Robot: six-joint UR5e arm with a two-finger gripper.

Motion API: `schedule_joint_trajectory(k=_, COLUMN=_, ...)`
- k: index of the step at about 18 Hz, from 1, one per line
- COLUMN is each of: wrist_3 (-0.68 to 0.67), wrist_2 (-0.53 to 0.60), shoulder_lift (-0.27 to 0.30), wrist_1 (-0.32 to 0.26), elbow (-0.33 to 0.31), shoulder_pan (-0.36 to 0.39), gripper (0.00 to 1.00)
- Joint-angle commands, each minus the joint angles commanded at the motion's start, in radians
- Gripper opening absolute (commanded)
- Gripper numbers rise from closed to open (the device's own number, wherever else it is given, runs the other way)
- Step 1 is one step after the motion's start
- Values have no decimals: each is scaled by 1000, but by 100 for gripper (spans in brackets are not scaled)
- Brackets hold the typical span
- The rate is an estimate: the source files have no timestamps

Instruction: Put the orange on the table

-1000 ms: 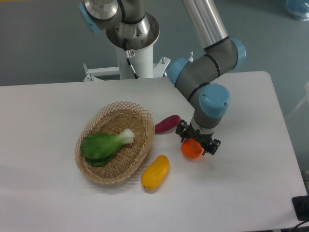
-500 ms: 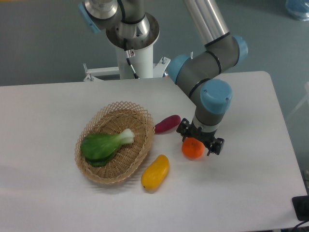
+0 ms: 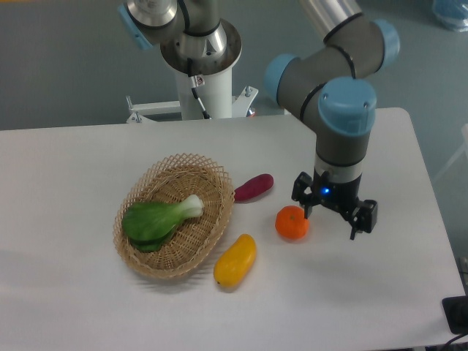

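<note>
One orange point(image 3: 292, 222) on the table point(image 3: 73, 183), one hand point(image 3: 330, 221) beside it, apparently spread, holding nothing

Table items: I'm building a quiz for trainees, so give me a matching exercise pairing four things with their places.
Things:
1. orange
2. leafy green vegetable
3. purple vegetable
4. yellow fruit

Places:
A. inside the basket
B. on the table, beside the open jaws of the gripper
C. at the basket's near right rim
D. at the basket's far right rim

Pairs: 1-B, 2-A, 3-D, 4-C
</note>
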Motion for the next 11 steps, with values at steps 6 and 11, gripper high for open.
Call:
schedule_joint_trajectory(k=6, wrist_3=144, wrist_2=-3, shoulder_lift=69, wrist_1=-103, elbow=23, shoulder_pan=60, gripper=100)
schedule_joint_trajectory(k=11, wrist_3=362, wrist_2=-17, shoulder_lift=104, wrist_1=-165, elbow=16, shoulder_pan=150, gripper=100)
